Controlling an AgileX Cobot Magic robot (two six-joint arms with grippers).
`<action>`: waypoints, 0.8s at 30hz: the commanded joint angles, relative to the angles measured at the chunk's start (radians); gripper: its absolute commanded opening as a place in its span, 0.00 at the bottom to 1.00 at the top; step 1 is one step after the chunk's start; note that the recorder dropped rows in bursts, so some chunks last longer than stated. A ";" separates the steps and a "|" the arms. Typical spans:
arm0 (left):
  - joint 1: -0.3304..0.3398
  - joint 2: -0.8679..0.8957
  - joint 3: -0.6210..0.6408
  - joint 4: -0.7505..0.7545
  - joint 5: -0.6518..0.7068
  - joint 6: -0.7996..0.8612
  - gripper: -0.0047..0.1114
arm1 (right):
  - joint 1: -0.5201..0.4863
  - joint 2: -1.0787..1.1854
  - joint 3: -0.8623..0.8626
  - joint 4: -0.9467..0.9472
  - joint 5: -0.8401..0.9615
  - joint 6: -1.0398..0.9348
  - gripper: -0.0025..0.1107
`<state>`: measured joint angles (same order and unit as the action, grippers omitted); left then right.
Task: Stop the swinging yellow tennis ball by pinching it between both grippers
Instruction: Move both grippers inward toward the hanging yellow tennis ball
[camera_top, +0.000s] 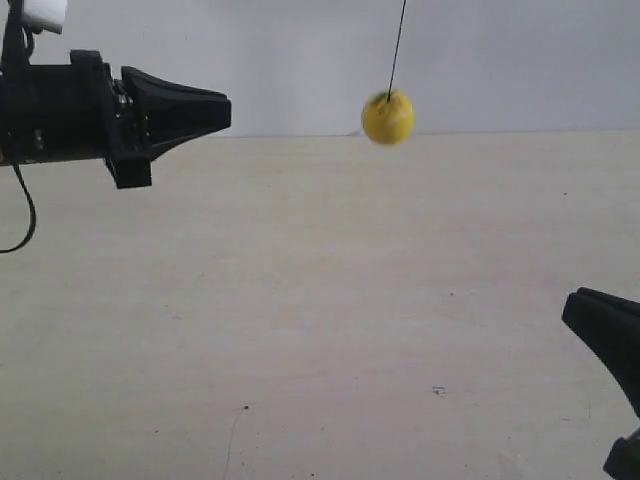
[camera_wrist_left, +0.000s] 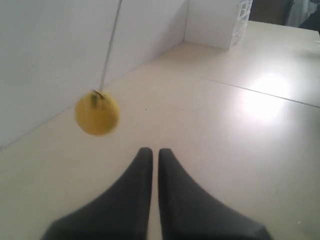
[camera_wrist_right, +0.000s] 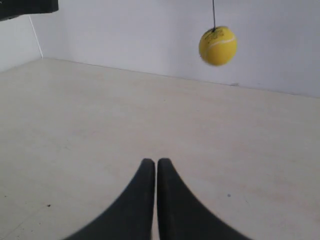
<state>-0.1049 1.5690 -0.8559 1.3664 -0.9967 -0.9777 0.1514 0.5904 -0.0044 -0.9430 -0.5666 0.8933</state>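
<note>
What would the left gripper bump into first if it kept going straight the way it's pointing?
Probably nothing close. The yellow tennis ball hangs to one side of the line from the left gripper, not in it. Ahead the way looks free over the table, though depth is unclear.

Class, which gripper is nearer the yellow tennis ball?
Left. The left gripper is about level with the yellow tennis ball, a gap away. The right gripper sits well below it and farther off.

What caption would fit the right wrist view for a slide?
Closed right gripper aims across the pale table toward a yellow tennis ball hanging on a dark string.
</note>
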 joint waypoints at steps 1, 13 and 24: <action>-0.008 0.065 -0.006 -0.068 0.009 0.107 0.08 | -0.002 0.002 0.004 0.053 -0.004 -0.039 0.02; -0.008 0.144 -0.078 -0.063 -0.039 0.105 0.08 | -0.002 0.098 -0.222 0.507 0.078 -0.424 0.02; -0.037 0.148 -0.103 -0.023 -0.036 0.141 0.08 | -0.002 0.567 -0.248 0.845 -0.164 -0.882 0.02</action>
<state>-0.1276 1.7128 -0.9405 1.3298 -1.0311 -0.8513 0.1514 1.1196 -0.3209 -0.1636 -0.5993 0.0888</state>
